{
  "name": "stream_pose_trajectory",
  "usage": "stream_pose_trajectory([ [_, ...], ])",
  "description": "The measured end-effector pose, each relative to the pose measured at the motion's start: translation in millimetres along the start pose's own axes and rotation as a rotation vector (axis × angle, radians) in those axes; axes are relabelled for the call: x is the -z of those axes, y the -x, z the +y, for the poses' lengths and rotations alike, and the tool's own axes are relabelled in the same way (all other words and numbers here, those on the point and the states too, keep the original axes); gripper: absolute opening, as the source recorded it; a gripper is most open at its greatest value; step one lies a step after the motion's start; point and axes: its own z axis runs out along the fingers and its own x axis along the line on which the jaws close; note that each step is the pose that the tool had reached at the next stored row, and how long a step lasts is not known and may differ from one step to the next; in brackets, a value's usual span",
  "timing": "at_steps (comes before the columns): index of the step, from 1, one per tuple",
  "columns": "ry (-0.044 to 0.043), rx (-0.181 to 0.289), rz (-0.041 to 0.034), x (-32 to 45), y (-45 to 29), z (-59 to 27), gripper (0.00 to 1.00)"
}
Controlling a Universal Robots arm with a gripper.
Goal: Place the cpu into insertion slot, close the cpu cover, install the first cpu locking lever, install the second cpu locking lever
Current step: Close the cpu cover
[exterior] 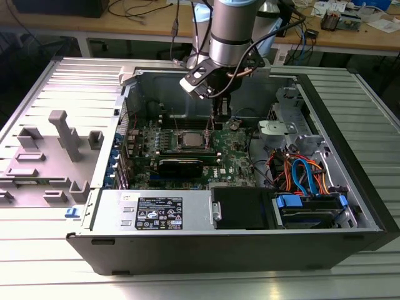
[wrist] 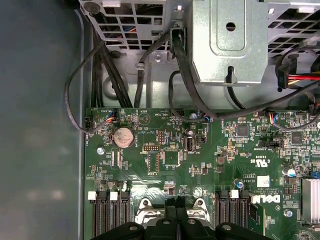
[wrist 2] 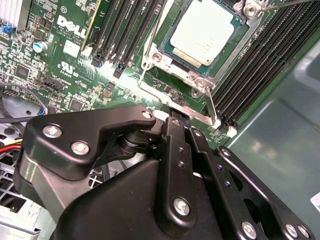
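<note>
Silver-grey metal catches the eye first: the cpu lies flat in the insertion slot near the middle of the green motherboard, inside an open computer case lying on its side on a ribbed metal table. In the second wrist view the cpu lies uncovered, and the silvery frame of the cpu cover stands open beside the chip. A thin wire locking lever runs along one side of the socket, next to the long black memory slots. I cannot tell whether it is latched.

From where I stand, the arm reaches down into the case and its gripper hangs low over the board, close to the cpu at about two o'clock from it in the exterior view. The black fingers are drawn together side by side with barely a line between them. In the second wrist view the gripper tip sits right at the socket's metal edge, by the lever's end, but whether it pinches anything there I cannot make out.

Orange and blue cables bunch at roughly four o'clock from the cpu. A grey plastic fixture stands on the table at nine o'clock from the case. The first wrist view also shows a round coin battery on the board.
</note>
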Motion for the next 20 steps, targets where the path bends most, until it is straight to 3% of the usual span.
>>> stream_pose_trajectory([
  [3,-0.0001,0.000,0.0000,0.0,0.0,-1.2,0.11],
  [6,-0.0001,0.000,0.0000,0.0,0.0,-9.4,0.11],
  [13,0.0000,0.000,0.0001,-0.5,0.1,-11.8,0.11],
  [20,0.0001,0.002,0.0006,-4.3,0.3,-30.9,0.11],
])
